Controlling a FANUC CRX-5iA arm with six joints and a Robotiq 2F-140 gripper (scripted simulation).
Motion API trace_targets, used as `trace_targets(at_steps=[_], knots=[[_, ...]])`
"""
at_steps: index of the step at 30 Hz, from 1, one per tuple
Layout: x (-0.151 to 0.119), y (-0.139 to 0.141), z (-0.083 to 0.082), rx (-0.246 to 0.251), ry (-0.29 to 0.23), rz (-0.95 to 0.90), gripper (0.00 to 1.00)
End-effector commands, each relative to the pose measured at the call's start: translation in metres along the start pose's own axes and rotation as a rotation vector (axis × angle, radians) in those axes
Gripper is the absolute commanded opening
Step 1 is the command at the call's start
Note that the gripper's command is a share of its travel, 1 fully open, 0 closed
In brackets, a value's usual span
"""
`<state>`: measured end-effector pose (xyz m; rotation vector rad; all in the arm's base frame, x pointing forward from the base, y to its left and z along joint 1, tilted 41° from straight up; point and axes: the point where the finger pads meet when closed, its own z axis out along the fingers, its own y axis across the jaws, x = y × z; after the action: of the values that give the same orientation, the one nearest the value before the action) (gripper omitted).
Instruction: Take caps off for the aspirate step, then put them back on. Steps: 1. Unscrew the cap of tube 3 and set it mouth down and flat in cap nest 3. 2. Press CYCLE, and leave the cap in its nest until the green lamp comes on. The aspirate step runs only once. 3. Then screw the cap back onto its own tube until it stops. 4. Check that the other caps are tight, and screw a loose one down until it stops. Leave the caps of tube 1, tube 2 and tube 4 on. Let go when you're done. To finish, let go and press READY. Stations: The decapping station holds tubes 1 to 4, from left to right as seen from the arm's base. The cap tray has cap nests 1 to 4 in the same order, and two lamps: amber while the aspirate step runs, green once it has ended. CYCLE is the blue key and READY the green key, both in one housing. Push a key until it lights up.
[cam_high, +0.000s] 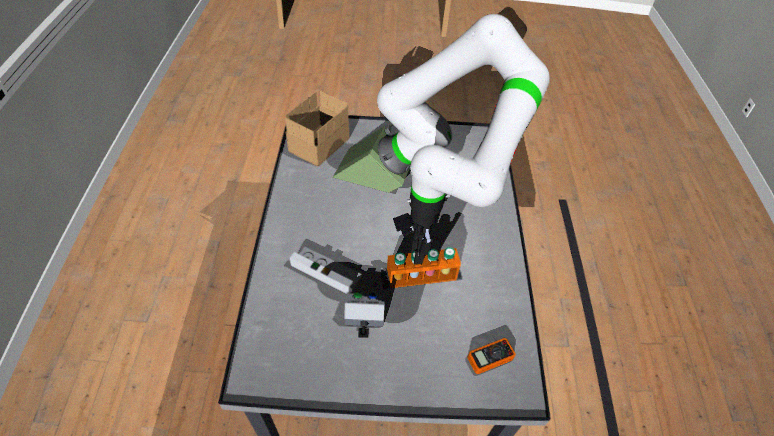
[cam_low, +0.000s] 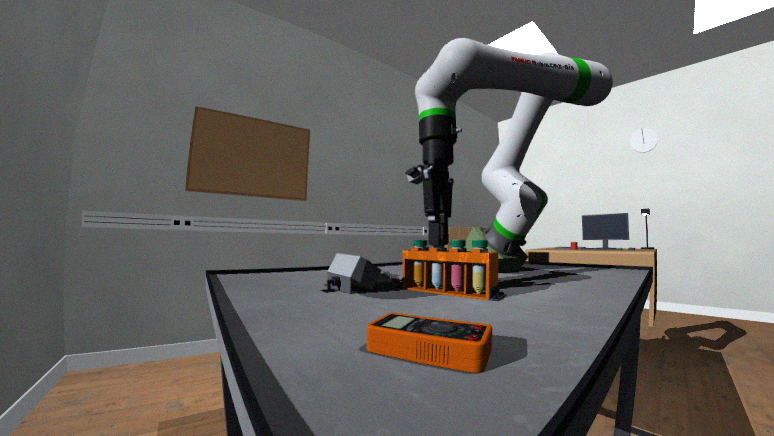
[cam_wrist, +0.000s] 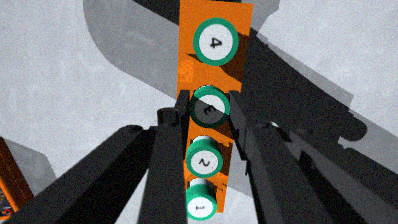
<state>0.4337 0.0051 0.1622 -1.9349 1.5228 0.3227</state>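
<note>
1. Cap 3 (cam_wrist: 210, 106) sits directly below the gripper (cam_wrist: 210, 111), on its tube in the orange decapping station (cam_low: 449, 254). The tube's long axis is upright and in line with the wrist, so the coming twist turns about that same vertical line.
2. Fingers flank the cap on both sides and look pressed to its rim; I judge the gripper clamped on cap 3, with the cap not yet lifted.
3. Caps 4 (cam_wrist: 215, 41), 2 (cam_wrist: 204, 160) and 1 (cam_wrist: 200, 202) stand in line with it, outside the jaws.
4. Only the wrist view shows the numbers and the finger contact.
5. Only the top view shows both the white cap tray (cam_high: 315, 267) and the key housing (cam_high: 363, 311), on the gray table (cam_high: 303, 352) to the station's side.
</note>
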Motion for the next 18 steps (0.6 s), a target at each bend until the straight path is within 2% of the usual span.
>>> trace_targets(at_steps=[1, 7, 13, 14, 18], knots=[[0.0006, -0.0001, -0.0008, 0.011, -0.012, -0.268, 0.3], [0.0006, -0.0001, -0.001, 0.012, -0.011, -0.465, 0.3], [0.0006, -0.0001, -0.001, 0.012, -0.011, -0.465, 0.3], [0.0005, -0.0002, -0.0008, 0.012, -0.011, -0.465, 0.41], [0.0006, -0.0001, -0.0008, 0.012, -0.011, -0.465, 0.41]])
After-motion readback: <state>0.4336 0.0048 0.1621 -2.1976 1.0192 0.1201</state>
